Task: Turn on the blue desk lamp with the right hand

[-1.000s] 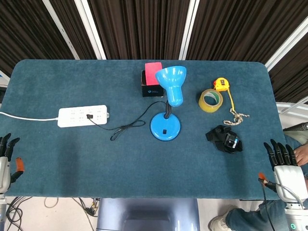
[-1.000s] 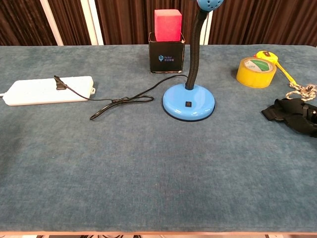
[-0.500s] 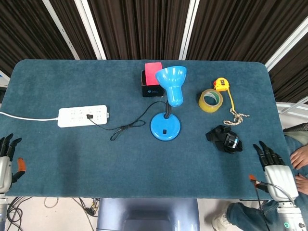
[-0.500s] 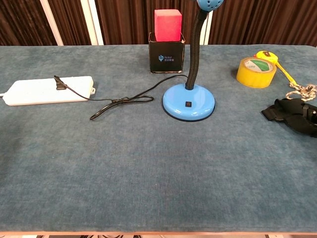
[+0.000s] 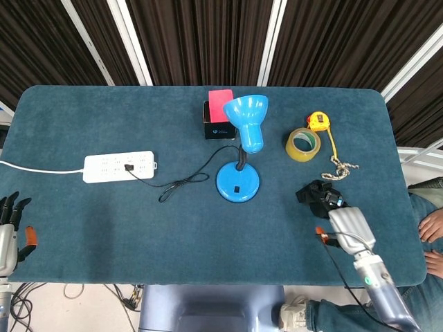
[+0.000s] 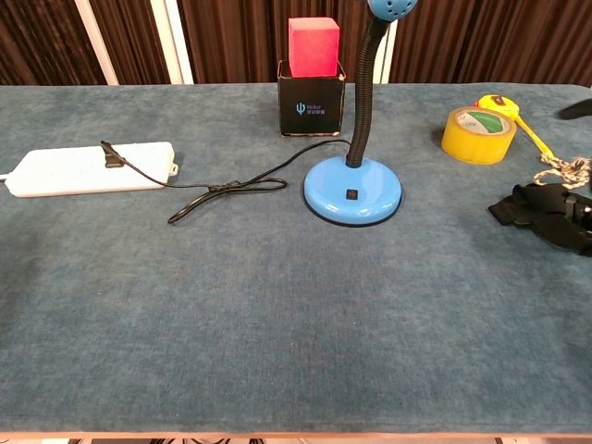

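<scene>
A big table with a soft dark blue felt top (image 5: pixel 104 221) fills most of the view. Its corners are round. Behind it hang dark brown curtains with thin stripes (image 5: pixel 201 34), and white slanted bars (image 5: pixel 128 38) cross in front of them. Below the near edge, tangled black cables (image 5: pixel 31 294) lie on a pale floor (image 5: pixel 83 308). The light is even and bright.

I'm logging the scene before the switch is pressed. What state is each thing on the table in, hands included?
Blue desk lamp: upright, unlit, shade tilted up.
Lamp's black cord: plugged into the strip.
White power strip: flat, one socket used.
Yellow tape roll: lying flat.
Yellow tape measure: tape pulled out.
Right hand: above the table near the black strap bundle, holding nothing.
Left hand: above the table's left end, fingers apart.
</scene>
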`<state>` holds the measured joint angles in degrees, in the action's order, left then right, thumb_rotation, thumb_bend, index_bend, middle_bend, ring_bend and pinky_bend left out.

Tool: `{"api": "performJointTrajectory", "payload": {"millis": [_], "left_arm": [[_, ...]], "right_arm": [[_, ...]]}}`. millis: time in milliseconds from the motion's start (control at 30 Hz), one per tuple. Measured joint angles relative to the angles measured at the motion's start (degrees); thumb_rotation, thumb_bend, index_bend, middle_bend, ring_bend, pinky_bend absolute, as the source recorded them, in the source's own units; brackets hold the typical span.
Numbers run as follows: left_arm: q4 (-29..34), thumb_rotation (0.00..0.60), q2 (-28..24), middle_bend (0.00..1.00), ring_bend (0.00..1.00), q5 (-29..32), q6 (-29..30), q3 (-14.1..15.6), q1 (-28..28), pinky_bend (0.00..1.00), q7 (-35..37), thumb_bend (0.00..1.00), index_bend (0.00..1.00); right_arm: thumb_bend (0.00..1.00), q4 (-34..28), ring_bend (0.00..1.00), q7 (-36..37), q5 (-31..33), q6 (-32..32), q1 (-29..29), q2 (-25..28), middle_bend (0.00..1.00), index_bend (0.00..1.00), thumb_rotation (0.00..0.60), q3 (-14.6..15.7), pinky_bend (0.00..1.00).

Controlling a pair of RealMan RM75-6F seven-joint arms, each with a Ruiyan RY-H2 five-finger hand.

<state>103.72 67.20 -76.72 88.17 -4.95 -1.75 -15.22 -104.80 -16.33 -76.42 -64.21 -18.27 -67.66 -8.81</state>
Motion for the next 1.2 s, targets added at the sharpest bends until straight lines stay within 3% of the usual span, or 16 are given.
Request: {"api": "performJointTrajectory", "payload": {"millis": [133,300,700,1200], "left_arm": [[0.01,0.600,0.03,0.02,0.00,0.03,0.04,-0.02,-0.02,0.00,-0.04,0.64,0.15],[-0.07,0.600,0.07,0.02,0.00,0.68,-0.41,-0.17,-0.18,0.00,-0.07,0.64,0.15],[-0.14,0.600,-0.08,0.02,0.00,1.21,-0.73,-0.28,-0.29,0.00,0.22,0.64,0.15],[0.00,0.600,-0.19,0.02,0.00,1.44,-1.00,-0.18,-0.40,0.00,0.20,0.64,0.15]], "right_arm": [[0.73,-0.04,0.74,-4.93,6.03,3.07,-3.83,-3.54,0.67,0.00,0.600,-1.80,0.63],[0.83,1.45,0.76,-10.43,12.87,6.33,-8.66,-8.52,0.70,0.00,0.600,-3.21,0.68],[0.85,7.37,0.76,-16.51,23.62,9.45,-17.16,-17.81,0.70,0.00,0.600,-4.99,0.78],[0.85,8.56,0.76,-18.29,27.14,9.47,-21.33,-21.32,0.70,0.00,0.600,-3.41,0.86]]}}
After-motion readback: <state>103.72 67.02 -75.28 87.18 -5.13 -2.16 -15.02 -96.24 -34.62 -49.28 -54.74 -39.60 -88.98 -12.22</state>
